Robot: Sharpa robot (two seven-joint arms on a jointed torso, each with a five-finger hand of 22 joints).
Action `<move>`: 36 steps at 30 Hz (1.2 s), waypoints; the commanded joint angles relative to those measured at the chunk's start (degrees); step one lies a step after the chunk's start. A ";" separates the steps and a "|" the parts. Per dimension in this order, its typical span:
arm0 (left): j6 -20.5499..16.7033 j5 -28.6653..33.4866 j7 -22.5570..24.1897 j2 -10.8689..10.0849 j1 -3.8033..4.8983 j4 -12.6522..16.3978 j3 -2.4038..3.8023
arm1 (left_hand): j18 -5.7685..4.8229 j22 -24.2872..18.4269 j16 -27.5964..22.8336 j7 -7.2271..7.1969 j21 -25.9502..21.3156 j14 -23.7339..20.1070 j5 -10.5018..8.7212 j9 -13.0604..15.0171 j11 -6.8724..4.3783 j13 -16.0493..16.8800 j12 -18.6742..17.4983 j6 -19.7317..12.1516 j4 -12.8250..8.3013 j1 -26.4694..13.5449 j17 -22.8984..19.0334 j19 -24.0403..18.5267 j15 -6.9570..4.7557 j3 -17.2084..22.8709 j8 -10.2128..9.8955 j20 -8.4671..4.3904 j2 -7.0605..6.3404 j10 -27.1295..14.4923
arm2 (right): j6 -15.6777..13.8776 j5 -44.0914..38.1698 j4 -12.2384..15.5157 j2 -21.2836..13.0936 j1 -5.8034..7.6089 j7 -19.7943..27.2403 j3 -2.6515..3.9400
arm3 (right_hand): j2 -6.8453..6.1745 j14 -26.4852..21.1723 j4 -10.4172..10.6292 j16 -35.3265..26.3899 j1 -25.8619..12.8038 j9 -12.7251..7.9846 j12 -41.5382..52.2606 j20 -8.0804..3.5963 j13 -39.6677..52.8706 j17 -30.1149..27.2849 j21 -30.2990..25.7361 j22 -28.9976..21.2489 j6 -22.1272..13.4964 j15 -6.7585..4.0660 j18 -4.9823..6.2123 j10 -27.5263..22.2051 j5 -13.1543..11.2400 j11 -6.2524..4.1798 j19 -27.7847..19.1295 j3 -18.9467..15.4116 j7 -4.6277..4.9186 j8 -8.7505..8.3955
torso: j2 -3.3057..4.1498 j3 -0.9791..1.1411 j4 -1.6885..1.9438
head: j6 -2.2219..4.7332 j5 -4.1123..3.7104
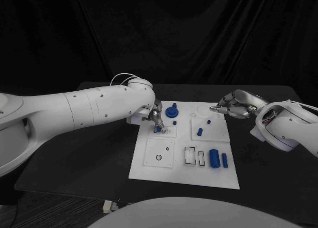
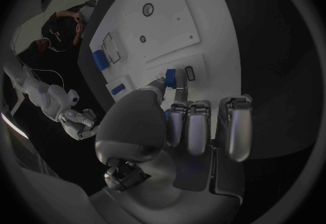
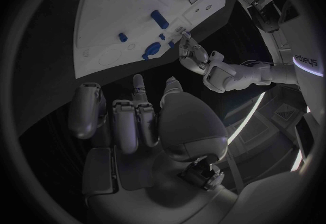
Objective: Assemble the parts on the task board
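While a small blue part [image 1: 159, 127] sat pinched in the fingertips of the left hand [image 1: 154, 116] over the upper-left of the task board [image 1: 186, 161], more blue parts [image 1: 215, 158] lay across the white plate. Off the board's far right corner, above the black surface [image 1: 83, 156], the right hand [image 1: 234, 105] hovered with fingers curled, holding nothing.

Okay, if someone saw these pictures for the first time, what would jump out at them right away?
First the white task board in the middle of the black table, dotted with small blue parts. Next the left robot hand, reaching over the board's far left corner and pinching a small blue part above it. The right robot hand hangs by the board's far right corner, fingers curled, holding nothing.
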 commanded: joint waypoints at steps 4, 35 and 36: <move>4.51 0.14 2.63 0.84 0.24 -1.65 0.03 | 0.06 13.33 0.15 -0.07 -0.36 5.95 -0.26 -0.05 -0.37 13.85 -0.37 0.47 0.28 -0.38 15.09 3.12 0.03 0.04 0.16 -0.13 0.04 5.42 | 0.32 -0.13 -0.01 0.04 -0.13 -0.69 0.04 | 0.04 4.78 0.04 -0.37 0.48 0.06 0.20 0.11 15.07 9.78 -0.18 8.58 0.13 -0.50 0.94 5.97 0.28 -0.36 -0.41 -0.44 -0.35 0.26 | 0.01 0.01 0.00 | 0.01 0.12; 3.95 0.14 5.68 3.74 0.00 -5.63 0.03 | 0.05 13.35 0.15 0.00 -0.35 5.95 -2.36 -0.22 -0.31 13.96 -0.26 0.48 0.81 -0.77 15.09 3.14 0.08 -0.19 0.00 -0.09 0.18 5.47 | 0.51 -0.13 -0.02 0.22 -0.22 -0.48 0.04 | 0.15 4.67 0.03 -0.60 0.53 0.11 0.20 0.09 15.07 9.29 -0.91 8.33 0.06 -0.51 1.09 5.97 0.29 -0.37 -0.69 -0.57 -0.35 0.26 | 0.10 0.01 0.01 | 0.01 -0.14; 4.05 0.14 5.60 3.79 -0.01 -5.70 0.03 | 0.05 13.35 0.15 0.00 -0.35 5.95 -2.36 -0.22 -0.31 13.96 -0.26 0.48 0.81 -0.77 15.09 3.14 0.08 -0.19 0.00 -0.09 0.18 5.47 | 0.51 -0.13 -0.03 0.21 -0.23 -0.48 0.04 | 0.16 4.66 0.03 -0.61 0.53 0.11 0.20 0.09 15.07 9.27 -0.92 8.33 0.06 -0.51 1.09 5.97 0.29 -0.37 -0.70 -0.57 -0.35 0.26 | 0.09 0.01 0.01 | 0.01 -0.12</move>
